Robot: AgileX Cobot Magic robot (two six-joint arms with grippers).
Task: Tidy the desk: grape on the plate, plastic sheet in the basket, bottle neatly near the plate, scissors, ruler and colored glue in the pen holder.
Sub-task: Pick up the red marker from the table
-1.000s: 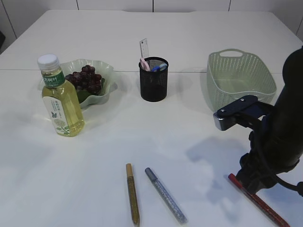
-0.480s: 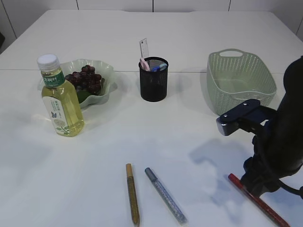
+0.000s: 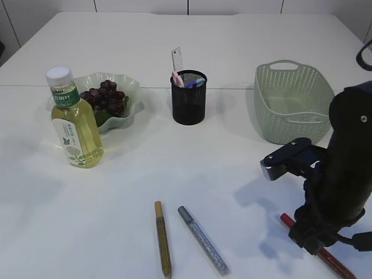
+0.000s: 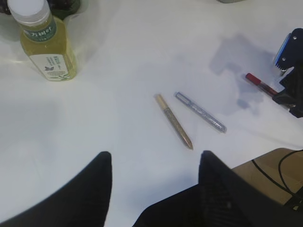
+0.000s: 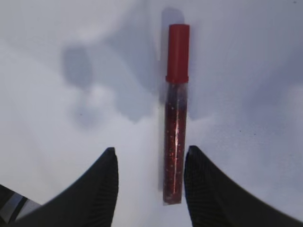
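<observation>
My right gripper (image 5: 150,156) hangs open just over the table, and the red glue pen (image 5: 175,123) lies between its fingers, close to the right one and untouched. In the exterior view that pen (image 3: 325,256) shows at the front right, under the right arm. A gold glue pen (image 3: 162,238) and a silver one (image 3: 203,239) lie at the front centre. My left gripper (image 4: 154,158) is open and empty, high above them. The bottle (image 3: 74,125) stands by the plate (image 3: 132,87) of grapes (image 3: 106,97). The ruler (image 3: 177,59) stands in the pen holder (image 3: 188,102). Scissors and plastic sheet are not discernible.
The green basket (image 3: 293,102) stands at the back right, behind the right arm. Pink and blue tops stick out of the pen holder beside the ruler. The table's front edge (image 4: 265,158) runs close to the right arm.
The right arm has come down and slightly toward the front, bringing its gripper lower over the red glue pen. Nothing else has moved.
</observation>
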